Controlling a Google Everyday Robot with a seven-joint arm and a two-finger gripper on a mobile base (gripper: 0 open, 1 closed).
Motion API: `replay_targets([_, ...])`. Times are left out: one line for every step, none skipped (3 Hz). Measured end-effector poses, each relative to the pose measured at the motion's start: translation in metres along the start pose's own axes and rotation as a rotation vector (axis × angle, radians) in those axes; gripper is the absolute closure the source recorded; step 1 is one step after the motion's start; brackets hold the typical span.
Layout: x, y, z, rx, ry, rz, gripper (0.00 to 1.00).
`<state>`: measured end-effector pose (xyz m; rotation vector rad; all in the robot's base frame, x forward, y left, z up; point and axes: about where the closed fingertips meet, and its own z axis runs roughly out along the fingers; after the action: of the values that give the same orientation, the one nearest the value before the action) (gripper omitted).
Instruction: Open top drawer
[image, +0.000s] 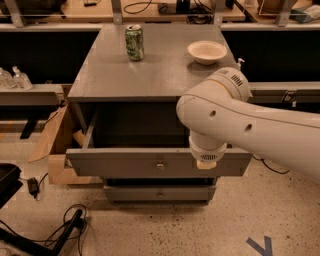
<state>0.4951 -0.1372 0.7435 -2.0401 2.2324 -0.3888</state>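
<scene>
The top drawer (120, 163) of the grey cabinet stands pulled out toward me, its deep dark interior (135, 127) exposed. Its small brass knob (160, 164) sits at the centre of the front panel. My white arm (240, 120) reaches in from the right. Its end with the gripper (206, 162) hangs over the drawer's front panel, to the right of the knob and apart from it. The arm's last link hides most of the gripper.
A green can (134, 43) and a white bowl (207, 51) stand on the cabinet top (145, 75). A lower drawer (150, 193) is shut. Cardboard (55, 135) leans at the left. Cables (65, 230) lie on the floor. Benches run behind.
</scene>
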Motion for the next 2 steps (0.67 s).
replay_targets([0.014, -0.026, 0.010, 0.015, -0.103, 0.066, 0.12])
replay_targets([0.003, -0.076, 0.018, 0.065, -0.287, 0.109, 0.00])
